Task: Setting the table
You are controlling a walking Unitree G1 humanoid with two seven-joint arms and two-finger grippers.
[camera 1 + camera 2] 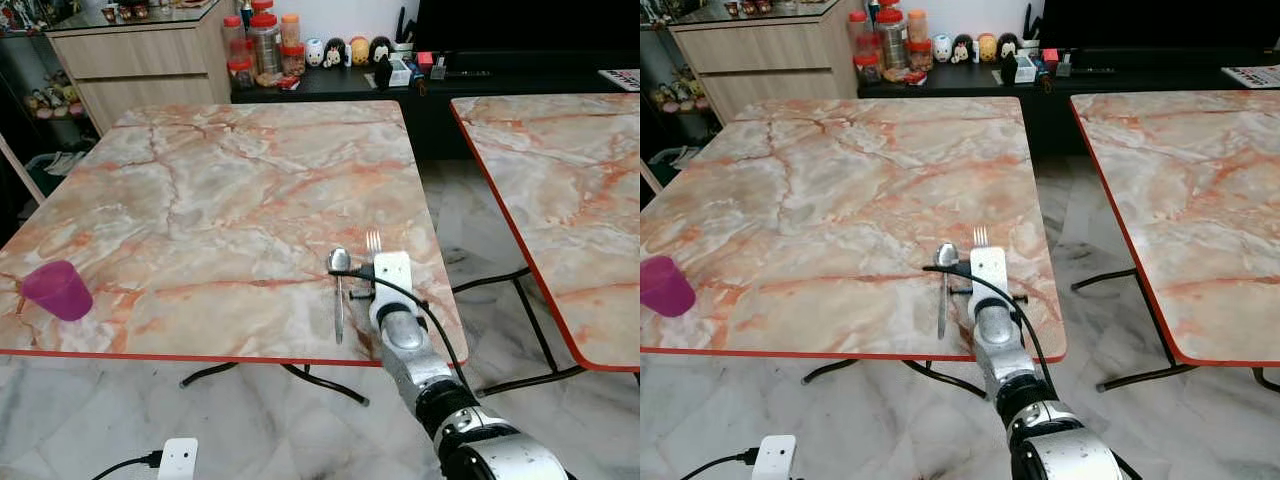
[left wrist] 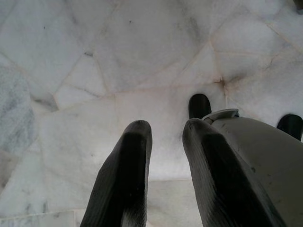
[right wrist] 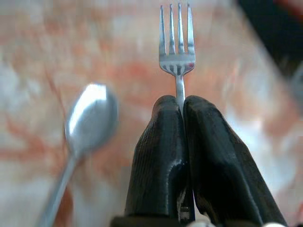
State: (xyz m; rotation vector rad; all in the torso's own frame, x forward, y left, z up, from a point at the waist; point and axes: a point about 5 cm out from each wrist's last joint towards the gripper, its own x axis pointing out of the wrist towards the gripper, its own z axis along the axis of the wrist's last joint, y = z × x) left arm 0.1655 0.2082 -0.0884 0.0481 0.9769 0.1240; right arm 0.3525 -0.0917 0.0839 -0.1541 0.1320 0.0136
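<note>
A: What is seen at the far left of the table (image 1: 200, 190)?

B: A purple cup (image 1: 57, 290) is seen there, by the near edge, well apart from the cutlery. The left gripper (image 2: 163, 142) is pointed at the tiled floor (image 2: 118, 61), its fingers slightly parted and nothing between them; that arm is idle.

A: And nearer the working arm?

B: A spoon (image 1: 338, 290) is laid just to the left of the right gripper (image 3: 182, 106), bowl away from the robot, handle toward the near edge. The fork (image 3: 177, 42) is clamped by its handle between the right gripper's closed fingers, tines pointing ahead along the fingers, so its long axis runs roughly parallel to the spoon.

A: Is the fork already down on the table?

B: That cannot be told for sure; the wrist view is blurred, though the fork seems low over the top.

A: What room is left?

B: The near edge is just behind the gripper and the table's right edge close on its right. A gap of floor and a second table (image 1: 560, 200) lie beyond. Open tabletop is left ahead, so the fork would probably be set straight down beside the spoon.
</note>
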